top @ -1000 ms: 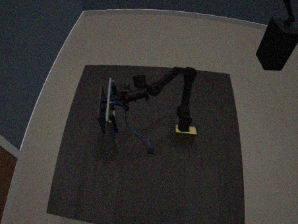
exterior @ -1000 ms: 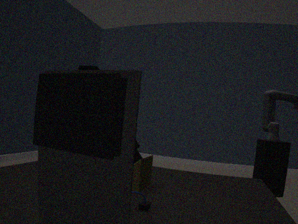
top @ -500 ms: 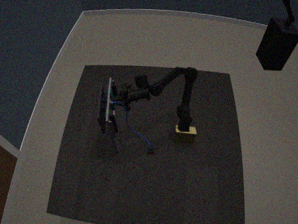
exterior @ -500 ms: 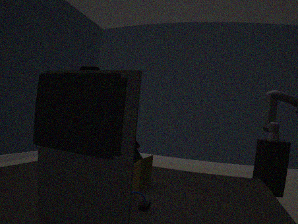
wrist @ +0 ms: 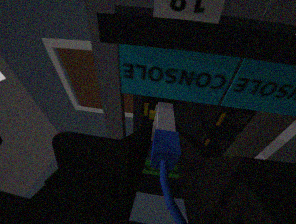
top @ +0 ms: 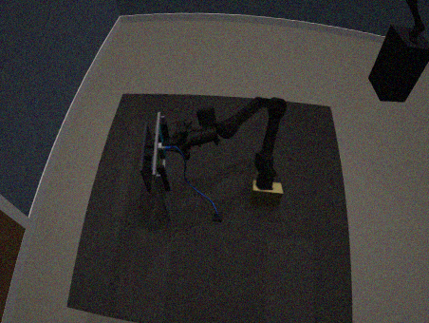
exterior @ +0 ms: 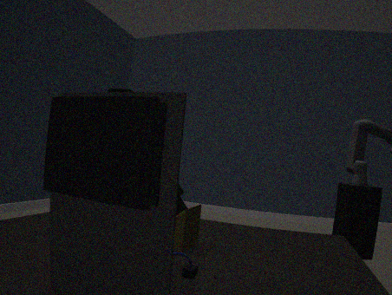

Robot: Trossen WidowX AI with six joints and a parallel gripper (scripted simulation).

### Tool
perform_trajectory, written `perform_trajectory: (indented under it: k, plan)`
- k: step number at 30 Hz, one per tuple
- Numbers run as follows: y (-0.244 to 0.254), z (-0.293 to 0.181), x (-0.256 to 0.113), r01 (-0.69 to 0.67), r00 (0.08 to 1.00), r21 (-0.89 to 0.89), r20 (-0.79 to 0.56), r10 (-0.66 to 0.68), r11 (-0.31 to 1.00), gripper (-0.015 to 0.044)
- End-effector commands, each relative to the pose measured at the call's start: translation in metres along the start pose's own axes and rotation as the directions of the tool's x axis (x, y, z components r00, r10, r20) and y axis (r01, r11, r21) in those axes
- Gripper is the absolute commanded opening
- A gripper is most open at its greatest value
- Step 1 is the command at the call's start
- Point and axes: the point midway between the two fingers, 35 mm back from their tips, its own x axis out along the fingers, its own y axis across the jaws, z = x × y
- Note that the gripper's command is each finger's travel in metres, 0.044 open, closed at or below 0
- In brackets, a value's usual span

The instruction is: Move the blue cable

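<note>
A blue plug (wrist: 166, 146) with a pale clear front (wrist: 165, 116) is held between the dark fingers of my gripper (wrist: 162, 129). The gripper is shut on the plug. The plug's clear front shows in front of a dark port opening beside teal CONSOLE labels (wrist: 175, 72), which look upside down in the wrist view. The plug looks drawn out of the port at least partly; the tip's clearance is too dark to tell. The blue cable (top: 198, 191) (wrist: 167, 192) (exterior: 181, 254) hangs from it. The two servers are hard to tell apart.
The rack's pale front edge (top: 157, 138) stands before the arm; its dark back (exterior: 104, 147) fills the exterior view's left. The cable's far end reaches a small dark block (top: 216, 217) (exterior: 189, 272). The arm stands on a yellow base (top: 271, 190) (exterior: 188, 227). A second port (wrist: 221, 118) lies beside the plug.
</note>
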Motion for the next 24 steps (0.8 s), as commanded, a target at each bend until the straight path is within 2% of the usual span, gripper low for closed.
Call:
perform_trajectory:
  k: [1, 24]
  plan:
    - [-0.001, -0.001, -0.003, 0.002, 1.000, 0.001, 0.000, -0.002, 1.000, 0.0000]
    - [-0.001, -0.007, -0.019, 0.003, 1.000, 0.001, -0.001, -0.003, 1.000, 0.0000]
